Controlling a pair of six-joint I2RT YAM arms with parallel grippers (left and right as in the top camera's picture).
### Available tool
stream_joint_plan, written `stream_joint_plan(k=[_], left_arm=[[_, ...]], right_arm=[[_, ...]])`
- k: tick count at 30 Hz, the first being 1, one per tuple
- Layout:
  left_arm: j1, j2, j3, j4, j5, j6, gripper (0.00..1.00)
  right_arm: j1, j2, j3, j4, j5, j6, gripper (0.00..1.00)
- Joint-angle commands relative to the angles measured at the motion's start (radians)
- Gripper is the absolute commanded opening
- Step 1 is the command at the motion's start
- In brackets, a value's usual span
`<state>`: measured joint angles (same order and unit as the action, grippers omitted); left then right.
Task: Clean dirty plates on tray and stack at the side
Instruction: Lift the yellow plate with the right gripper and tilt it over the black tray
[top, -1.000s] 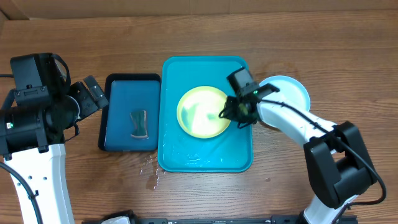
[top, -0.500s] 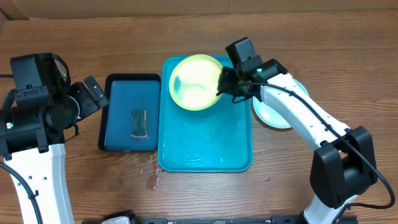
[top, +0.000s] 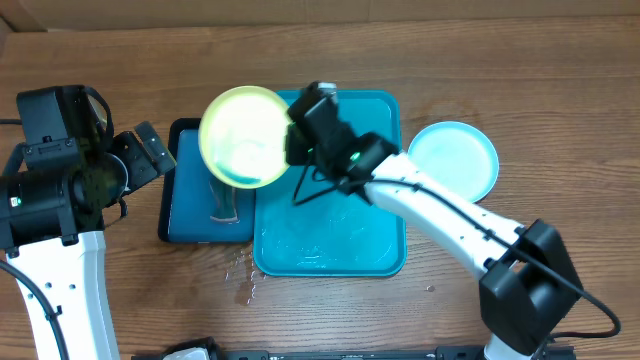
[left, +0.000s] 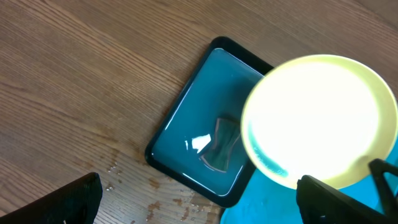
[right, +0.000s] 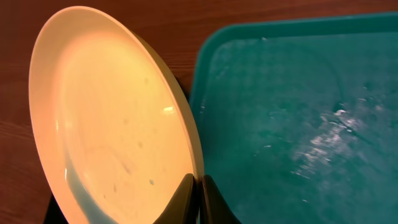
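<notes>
We hold a lime-green plate (top: 243, 135) tilted over the dark-blue tray (top: 190, 215), left of the turquoise tray (top: 330, 250), rim pinched tight in the right gripper (top: 293, 150), washing likely next; the left gripper (top: 150, 155) gapes empty.

Shows a green plate (left: 320, 118) hanging over the right end of a dark-blue tray (left: 186, 124), water and a grey wad (left: 224, 149) inside.

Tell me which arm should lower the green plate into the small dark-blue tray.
Right, most likely. The right gripper is shut on the rim of the green plate, holding it tilted over the small dark-blue tray. The left gripper stands open and empty beside that tray.
</notes>
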<state>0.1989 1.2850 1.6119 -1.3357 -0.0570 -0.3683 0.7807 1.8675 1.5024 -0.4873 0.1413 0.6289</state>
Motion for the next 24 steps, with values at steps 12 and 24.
stream_joint_plan(k=[12, 24], left_arm=[[0.004, 0.005, 0.006, 0.001, -0.002, -0.021, 1.0], [0.004, 0.005, 0.006, 0.002, -0.002, -0.021, 1.0]], right_arm=[[0.147, -0.008, 0.024, 0.22, 0.235, -0.188, 0.04], [0.15, -0.008, 0.024, 0.43, 0.293, -0.531, 0.04]])
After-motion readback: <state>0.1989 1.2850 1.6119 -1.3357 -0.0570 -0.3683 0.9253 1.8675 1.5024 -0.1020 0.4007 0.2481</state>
